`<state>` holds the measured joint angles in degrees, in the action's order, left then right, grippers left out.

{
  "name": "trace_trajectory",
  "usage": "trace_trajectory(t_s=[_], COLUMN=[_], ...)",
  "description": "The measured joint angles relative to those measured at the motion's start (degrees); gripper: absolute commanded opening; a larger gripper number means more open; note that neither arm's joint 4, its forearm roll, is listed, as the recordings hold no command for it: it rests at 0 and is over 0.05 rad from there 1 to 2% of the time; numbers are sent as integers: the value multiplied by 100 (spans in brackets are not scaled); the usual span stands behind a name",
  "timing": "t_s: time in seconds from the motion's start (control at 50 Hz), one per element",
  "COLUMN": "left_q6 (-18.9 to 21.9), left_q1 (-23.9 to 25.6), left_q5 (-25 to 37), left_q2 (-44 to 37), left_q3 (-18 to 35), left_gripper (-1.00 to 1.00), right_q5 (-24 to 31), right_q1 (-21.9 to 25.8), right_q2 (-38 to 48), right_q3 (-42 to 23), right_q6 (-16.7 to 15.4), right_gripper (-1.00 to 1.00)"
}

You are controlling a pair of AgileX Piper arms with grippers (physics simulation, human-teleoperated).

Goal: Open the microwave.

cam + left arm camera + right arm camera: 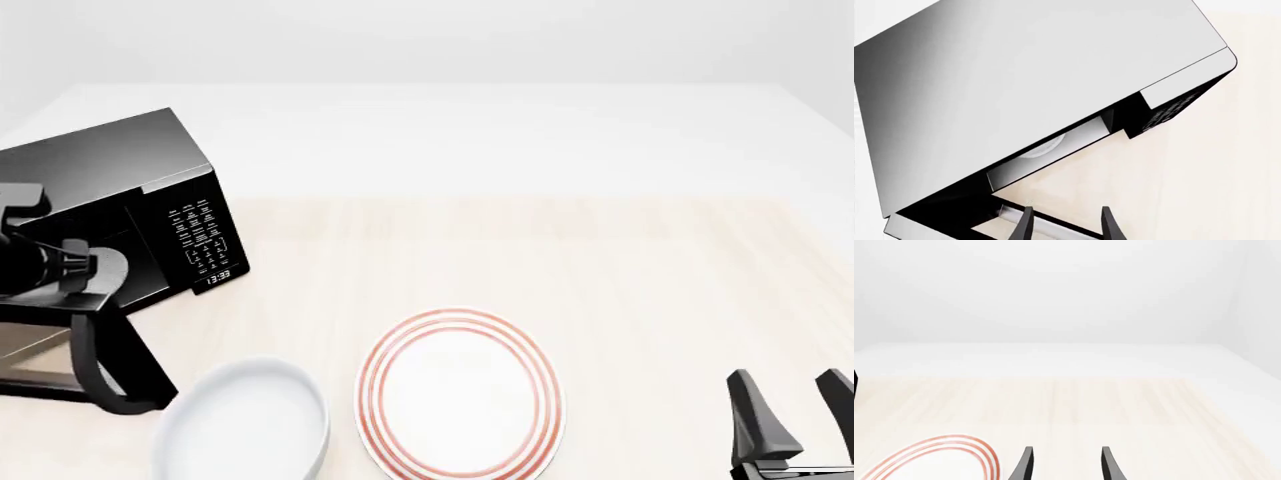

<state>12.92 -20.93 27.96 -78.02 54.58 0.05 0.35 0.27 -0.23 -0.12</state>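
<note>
Both sets of jaws stood parted with nothing between them: the left gripper (1066, 225) showed two dark fingers spread at the bottom of its wrist view, just before the edge of the swung-out door, and the right gripper (790, 420) sat spread at the lower right of the front view over bare wood. Largest in view was the table (601, 260), pale wood with a white far band. On it, at the far left of the front view, stood the microwave (120, 165), black, its door partly open, its keypad panel (203, 235) facing the middle of the frame and its pale turntable (1044, 147) visible through the gap. The left arm (54, 270) crossed in front of the opening. Lower center lay a white plate with red rings (461, 395), and just left of it a plain white bowl (247, 430), the two close but apart.
</note>
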Motion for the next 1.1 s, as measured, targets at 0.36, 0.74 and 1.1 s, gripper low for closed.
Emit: trace_trajectory(t_s=[0.36, 0.74, 1.1], left_q6=[21, 25, -9], left_q1=[-114, -308, -326], left_q5=[84, 220, 253], left_q2=[270, 529, 578], left_q3=[-221, -388, -417], left_gripper=[100, 100, 100], right_q5=[0, 0, 0], right_q1=[0, 0, 0], right_q2=[0, 0, 0], right_q3=[0, 0, 0], right_q6=[1, 0, 1], right_gripper=[100, 100, 100])
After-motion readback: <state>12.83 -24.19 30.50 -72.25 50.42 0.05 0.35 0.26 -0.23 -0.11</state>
